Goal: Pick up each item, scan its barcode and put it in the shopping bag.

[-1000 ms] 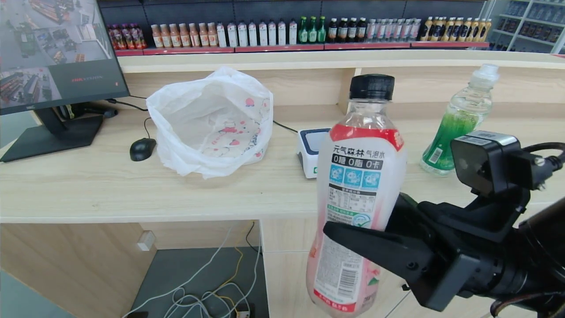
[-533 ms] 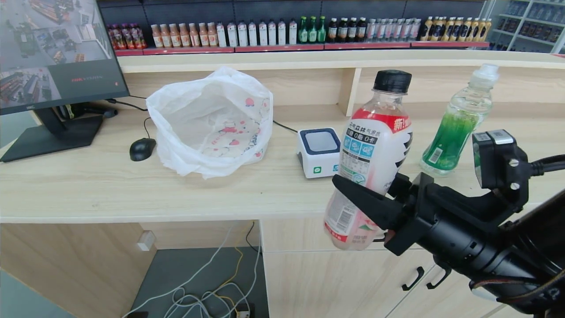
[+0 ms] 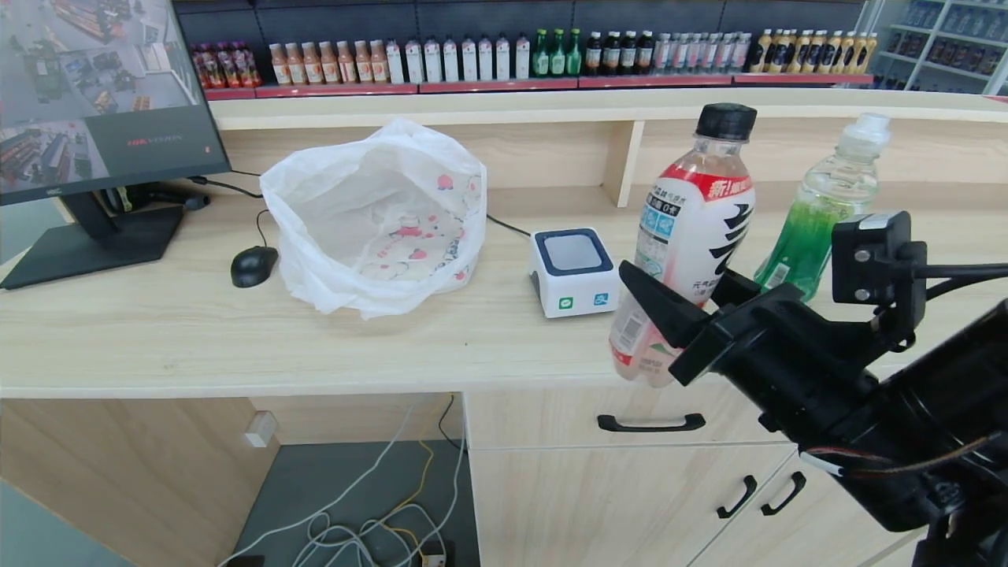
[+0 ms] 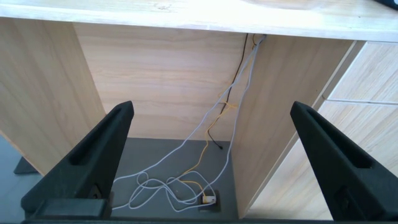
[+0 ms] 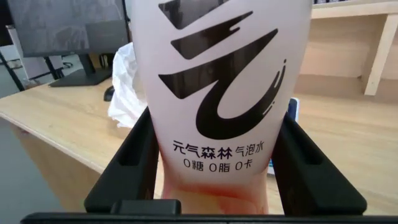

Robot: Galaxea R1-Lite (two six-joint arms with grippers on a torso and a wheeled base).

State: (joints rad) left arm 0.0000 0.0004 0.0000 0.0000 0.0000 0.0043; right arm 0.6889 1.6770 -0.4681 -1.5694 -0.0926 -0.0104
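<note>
Head view: right claw [image 3: 669,276] is clamping pink bottle [image 3: 693,213], cap up, in the air at near edge of worktop [image 3: 157,331], just right of scanner [image 3: 573,272]. Green bottle [image 3: 819,213] is standing farther right. Shopping bag [image 3: 378,220] is sitting open left of scanner, w/ mouse [image 3: 253,266] and monitor [image 3: 87,87] beyond it. Left wrist view: left claw [image 4: 211,112] is held nearly level w/ fingers wide apart in front of worktop, at about the height of its top, cables [image 4: 186,186] on floor beneath. Right wrist view: claw fingers [image 5: 134,155] are pressing both sides of pink bottle.
</note>
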